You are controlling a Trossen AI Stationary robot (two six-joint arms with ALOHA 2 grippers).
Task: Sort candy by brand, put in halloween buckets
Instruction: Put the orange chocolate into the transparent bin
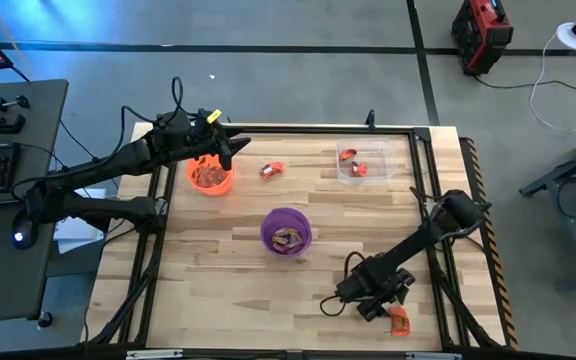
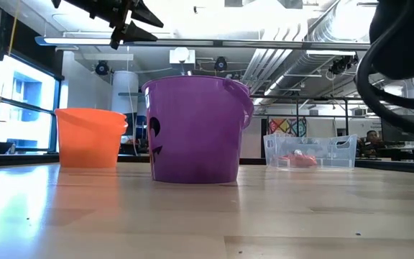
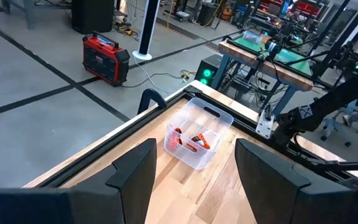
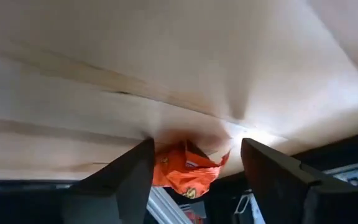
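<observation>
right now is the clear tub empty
No, the clear tub near the table's far edge holds a few orange-red candy pieces.

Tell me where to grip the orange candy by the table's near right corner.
Grip the orange candy across its crumpled middle, coming straight down, since it seems to lie flat on the table near the edge. The right gripper is already beside it, fingers open either side in the right wrist view.

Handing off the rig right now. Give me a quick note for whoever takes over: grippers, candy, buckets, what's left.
Left gripper: open, empty, above the orange bucket.
Right gripper: open, low at the near right table edge, an orange candy between its fingers, not gripped.
Done: candy lies in the orange bucket and the purple bucket.
Left: that candy, one loose candy on the table, and pieces in the clear tub.
</observation>
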